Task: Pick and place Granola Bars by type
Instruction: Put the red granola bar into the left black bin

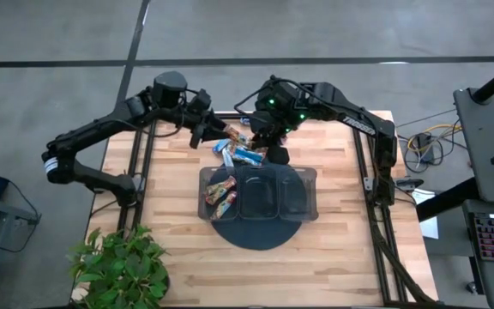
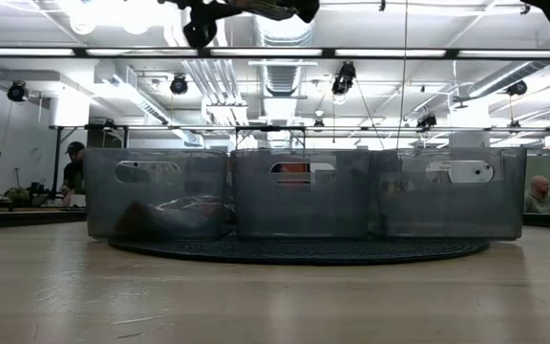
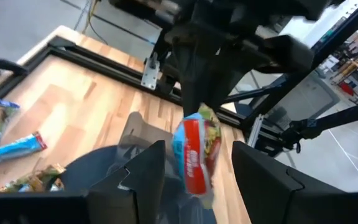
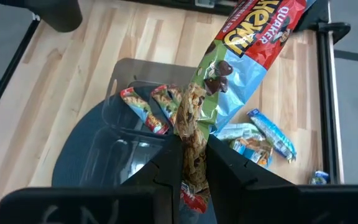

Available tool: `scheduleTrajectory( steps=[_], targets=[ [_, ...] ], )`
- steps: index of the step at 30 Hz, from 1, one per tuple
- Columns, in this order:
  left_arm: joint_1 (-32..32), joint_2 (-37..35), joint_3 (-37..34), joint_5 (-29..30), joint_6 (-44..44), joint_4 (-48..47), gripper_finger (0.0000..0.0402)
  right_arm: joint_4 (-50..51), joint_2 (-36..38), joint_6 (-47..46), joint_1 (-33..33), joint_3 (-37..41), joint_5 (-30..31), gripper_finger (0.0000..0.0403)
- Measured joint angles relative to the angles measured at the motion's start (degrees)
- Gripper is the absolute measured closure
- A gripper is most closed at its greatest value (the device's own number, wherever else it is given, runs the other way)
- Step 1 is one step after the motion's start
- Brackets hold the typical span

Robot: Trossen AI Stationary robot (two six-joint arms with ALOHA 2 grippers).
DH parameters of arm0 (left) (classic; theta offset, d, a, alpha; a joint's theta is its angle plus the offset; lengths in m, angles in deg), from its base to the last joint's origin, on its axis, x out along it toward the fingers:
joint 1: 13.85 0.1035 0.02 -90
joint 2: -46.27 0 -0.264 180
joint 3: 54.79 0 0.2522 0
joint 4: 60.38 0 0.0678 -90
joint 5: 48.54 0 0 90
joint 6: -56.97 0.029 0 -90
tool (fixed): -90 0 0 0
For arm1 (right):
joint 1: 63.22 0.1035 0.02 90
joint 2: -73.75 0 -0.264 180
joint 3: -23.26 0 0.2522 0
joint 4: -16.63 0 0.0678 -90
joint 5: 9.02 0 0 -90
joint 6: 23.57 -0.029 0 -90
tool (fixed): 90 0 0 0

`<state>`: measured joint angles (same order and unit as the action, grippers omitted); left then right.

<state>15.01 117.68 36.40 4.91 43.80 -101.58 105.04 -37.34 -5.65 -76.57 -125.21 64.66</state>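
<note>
My right gripper (image 1: 273,148) hangs just beyond the far rim of the dark three-compartment tray (image 1: 309,193), shut on a light blue and red granola bar (image 4: 232,74). My left gripper (image 1: 202,135) hovers to its left, open, fingers (image 3: 143,174) pointing toward that bar (image 3: 196,152) without touching it. Several bars, mostly light blue, lie flat on the wood (image 1: 235,149) between the grippers. Reddish multicolour bars (image 1: 219,196) lie in the tray's left compartment. My right gripper pinches the bar by one crimped end (image 4: 193,140) between its two fingers (image 4: 166,171), coming from above and pointing down. The bar is lifted clear and sticks out sideways from the fingers (image 3: 194,155) toward my left gripper, over the wood and loose bars beyond the tray.
The tray stands on a dark round mat (image 1: 260,233); its middle (image 1: 258,197) and right (image 1: 292,197) compartments look dark. A potted plant (image 1: 123,266) sits at the near left corner. Black frame rails (image 1: 141,172) run along both table sides. Bare wood lies near and right.
</note>
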Motion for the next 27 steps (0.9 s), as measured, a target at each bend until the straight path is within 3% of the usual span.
scheduleTrajectory(
  steps=[15,27],
  targets=[
    [-1.59,2.8,0.0,-0.16,-0.29,3.51,0.0239,-0.7,0.0,-0.1,0.07,0.01,-0.02,0.0351],
    [-1.99,2.78,0.0,-0.92,1.53,3.44,0.0372,-0.9,0.0,0.02,0.09,0.04,-0.09,0.0351]
  ],
)
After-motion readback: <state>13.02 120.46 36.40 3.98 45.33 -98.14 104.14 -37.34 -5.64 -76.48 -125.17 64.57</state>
